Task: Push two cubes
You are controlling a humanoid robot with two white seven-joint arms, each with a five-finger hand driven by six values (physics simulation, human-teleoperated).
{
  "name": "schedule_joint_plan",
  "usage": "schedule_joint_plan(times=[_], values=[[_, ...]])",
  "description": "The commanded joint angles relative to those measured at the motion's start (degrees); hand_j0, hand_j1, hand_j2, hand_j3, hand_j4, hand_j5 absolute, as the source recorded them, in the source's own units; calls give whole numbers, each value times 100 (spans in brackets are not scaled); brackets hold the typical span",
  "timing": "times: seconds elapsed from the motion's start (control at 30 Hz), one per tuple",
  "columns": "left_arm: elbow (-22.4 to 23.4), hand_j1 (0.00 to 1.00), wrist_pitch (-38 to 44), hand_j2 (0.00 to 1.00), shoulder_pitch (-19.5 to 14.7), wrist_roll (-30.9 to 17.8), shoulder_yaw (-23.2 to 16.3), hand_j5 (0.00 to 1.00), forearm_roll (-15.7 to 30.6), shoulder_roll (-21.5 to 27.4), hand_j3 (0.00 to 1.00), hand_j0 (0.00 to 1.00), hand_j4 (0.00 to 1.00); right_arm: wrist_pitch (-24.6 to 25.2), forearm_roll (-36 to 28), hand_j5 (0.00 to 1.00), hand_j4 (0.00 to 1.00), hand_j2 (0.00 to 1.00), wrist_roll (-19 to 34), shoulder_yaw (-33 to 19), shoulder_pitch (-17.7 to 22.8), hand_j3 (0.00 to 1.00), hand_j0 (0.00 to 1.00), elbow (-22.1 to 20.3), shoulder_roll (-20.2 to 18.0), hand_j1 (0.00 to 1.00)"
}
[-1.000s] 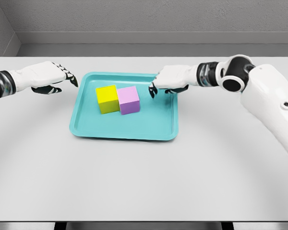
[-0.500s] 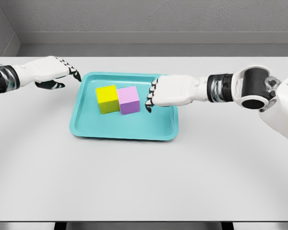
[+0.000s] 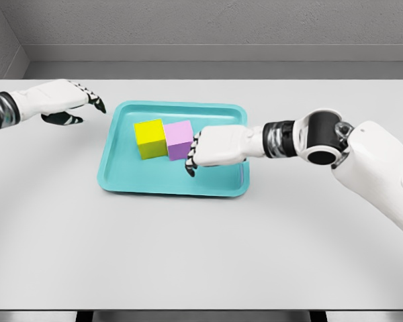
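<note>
A yellow cube (image 3: pixel 150 137) and a pink cube (image 3: pixel 180 139) stand side by side, touching, in the back half of a teal tray (image 3: pixel 168 181). My right hand (image 3: pixel 193 155) reaches over the tray from the right. Its fingers are relaxed and hold nothing, with the fingertips (image 3: pixel 190 168) at the pink cube's right face. My left hand (image 3: pixel 80 107) hovers open over the table, left of the tray's back left corner and apart from both cubes.
The tray lies in the middle of a white table (image 3: pixel 201 255). A grey wall (image 3: pixel 201 27) runs behind the table's far edge.
My right hand has moved left and toward me across the tray, from near its back right corner to the pink cube's right side. The left hand drew slightly back to the left. The cubes stayed put.
</note>
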Motion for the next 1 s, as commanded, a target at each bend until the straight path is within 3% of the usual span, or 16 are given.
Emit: schedule_joint_plan(times=[0.0,0.2,0.97], values=[[26,67,14,67,0,7,54,67,208,237,67,67,67,15,-22,55,55,55,-2,86,-9,55,55,220,142,55],[44,68,14,68,26,7,81,68,331,430,68,68,68,15,-4,55,55,55,-2,165,-44,55,55,580,388,55],[141,68,14,68,35,-2,81,68,340,368,68,68,68,15,128,55,55,55,-2,209,-211,55,55,1582,924,55]])
